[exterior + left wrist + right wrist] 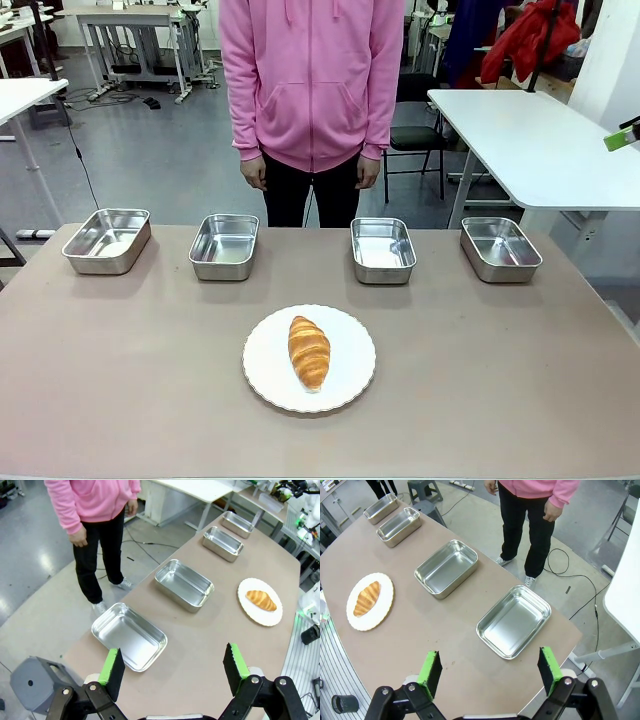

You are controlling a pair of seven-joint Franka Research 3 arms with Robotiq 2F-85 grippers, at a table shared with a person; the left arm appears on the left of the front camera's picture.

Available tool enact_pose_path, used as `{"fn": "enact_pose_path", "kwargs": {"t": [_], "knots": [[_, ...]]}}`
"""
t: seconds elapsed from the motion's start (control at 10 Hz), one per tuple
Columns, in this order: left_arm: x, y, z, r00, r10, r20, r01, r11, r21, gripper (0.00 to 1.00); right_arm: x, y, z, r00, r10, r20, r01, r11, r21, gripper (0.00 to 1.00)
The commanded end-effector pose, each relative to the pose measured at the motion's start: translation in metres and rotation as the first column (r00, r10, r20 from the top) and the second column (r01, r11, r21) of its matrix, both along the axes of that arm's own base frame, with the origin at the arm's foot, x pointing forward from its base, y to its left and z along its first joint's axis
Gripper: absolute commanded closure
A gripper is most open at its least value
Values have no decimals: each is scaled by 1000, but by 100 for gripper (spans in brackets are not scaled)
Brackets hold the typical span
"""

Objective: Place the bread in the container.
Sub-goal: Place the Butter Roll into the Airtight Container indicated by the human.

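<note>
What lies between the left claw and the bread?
In the left wrist view: bare tabletop, then the rim of the white plate under the bread.

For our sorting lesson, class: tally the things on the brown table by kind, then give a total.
Stainless-steel pans: 4
White plate: 1
Croissant: 1
Total: 6

Golden bread [309, 352], white plate [265, 385], silver pans [222, 268].
The crust shows brown ridges banded with paler gold; the table [120, 380] is dull taupe; the person's hoodie [312, 70] is pink, trousers [290, 195] black.
</note>
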State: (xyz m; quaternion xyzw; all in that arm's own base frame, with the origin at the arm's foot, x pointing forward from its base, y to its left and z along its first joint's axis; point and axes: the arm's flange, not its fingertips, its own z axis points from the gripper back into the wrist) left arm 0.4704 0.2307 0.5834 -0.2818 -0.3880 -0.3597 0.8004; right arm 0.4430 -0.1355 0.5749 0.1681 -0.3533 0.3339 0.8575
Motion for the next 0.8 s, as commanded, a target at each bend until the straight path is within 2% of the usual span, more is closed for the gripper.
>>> {"fn": "enact_pose_path", "kwargs": {"t": [0.0,0.7], "knots": [[0,0,0,1000,-5,5,5,1000,2,0,1,1,1,1000,5,7,-6,1000,11,0],[0,0,0,1000,-5,5,5,1000,2,0,1,1,1,1000,5,7,-6,1000,11,0]]}}
